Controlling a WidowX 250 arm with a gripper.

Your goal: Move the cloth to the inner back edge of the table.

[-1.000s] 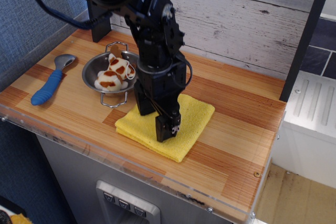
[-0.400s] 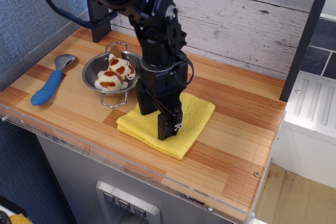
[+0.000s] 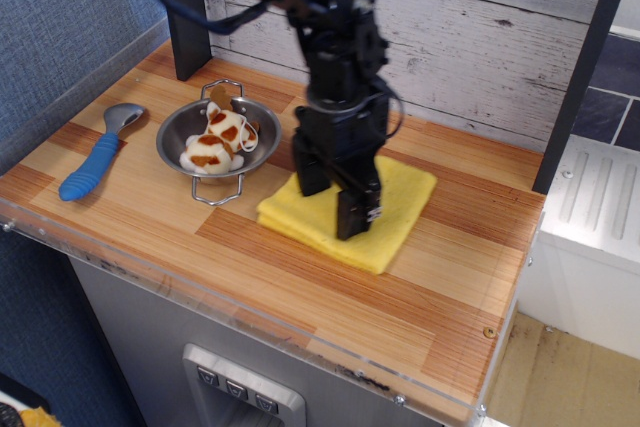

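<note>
The yellow folded cloth (image 3: 400,215) lies flat on the striped wooden table (image 3: 450,287), right of the steel bowl and in the middle of the table's depth. My black gripper (image 3: 345,215) points down and presses on the cloth's middle, its body covering much of the cloth. One dark finger (image 3: 358,217) shows at the cloth's front part. The jaws are wide open on the fabric, with a clear gap between them.
A steel bowl (image 3: 180,127) holding a white and brown plush toy (image 3: 218,139) stands left of the cloth. A blue-handled spoon (image 3: 92,161) lies at the far left. A dark post (image 3: 185,7) and the white plank wall (image 3: 480,37) bound the back.
The gripper and the cloth have moved together to the right and toward the back wall; the cloth has slid away from the front edge.
</note>
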